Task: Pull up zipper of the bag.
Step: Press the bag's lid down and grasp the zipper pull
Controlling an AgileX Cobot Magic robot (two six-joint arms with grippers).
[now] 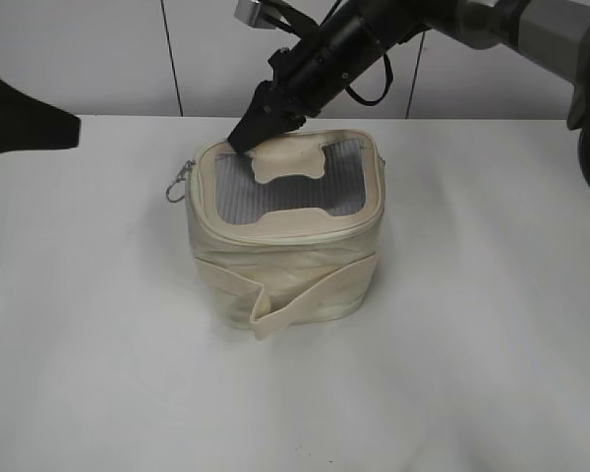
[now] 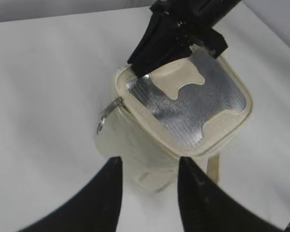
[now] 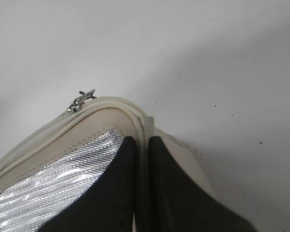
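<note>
The cream bag (image 1: 285,265) stands upright on the white table, its grey mesh top panel (image 1: 275,202) facing up. My right gripper (image 1: 244,143) reaches down from the back and is shut on the bag's top rim at the back left corner; in the right wrist view (image 3: 142,141) the cream rim sits between the two fingers. A silver zipper pull (image 1: 180,182) hangs off the bag's left side, apart from both grippers; it also shows in the wrist views (image 3: 82,100) (image 2: 104,118). My left gripper (image 2: 150,162) is open and empty, hovering left of the bag (image 2: 135,140). A second pull is not visible.
The white table (image 1: 98,344) extends around the bag on all sides. A pale wall with vertical seams (image 1: 172,59) rises behind the table. The left arm (image 1: 25,123) juts in from the left edge.
</note>
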